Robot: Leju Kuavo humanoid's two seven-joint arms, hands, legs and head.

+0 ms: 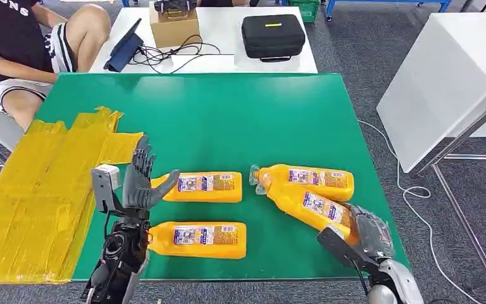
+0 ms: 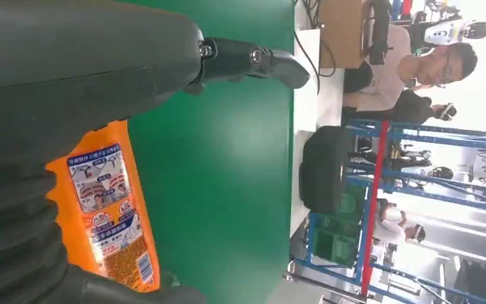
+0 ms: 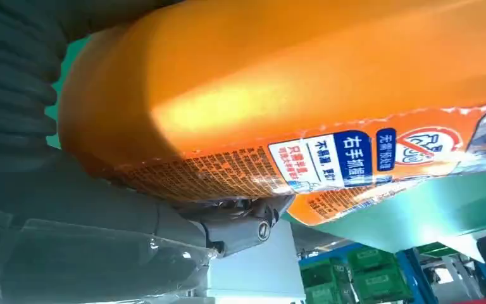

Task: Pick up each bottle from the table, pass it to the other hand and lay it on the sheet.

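Four orange bottles are seen lying on the green tabletop [image 1: 228, 114], all to the right of the yellow sheet [image 1: 38, 196]. The two nearest the yellow sheet are laid parallel: the far-left bottle [image 1: 202, 187] and the near-left bottle [image 1: 199, 239]. The far-right bottle [image 1: 307, 178] is touched by the angled bottle [image 1: 310, 208], whose base is gripped by the right robot hand [image 1: 361, 231] at the tabletop's near right corner. The left robot hand [image 1: 140, 183] is held upright with fingers spread and nothing in it, between the yellow sheet and the far-left bottle's neck. A seated person [image 1: 19, 44] is visible beyond the sheet.
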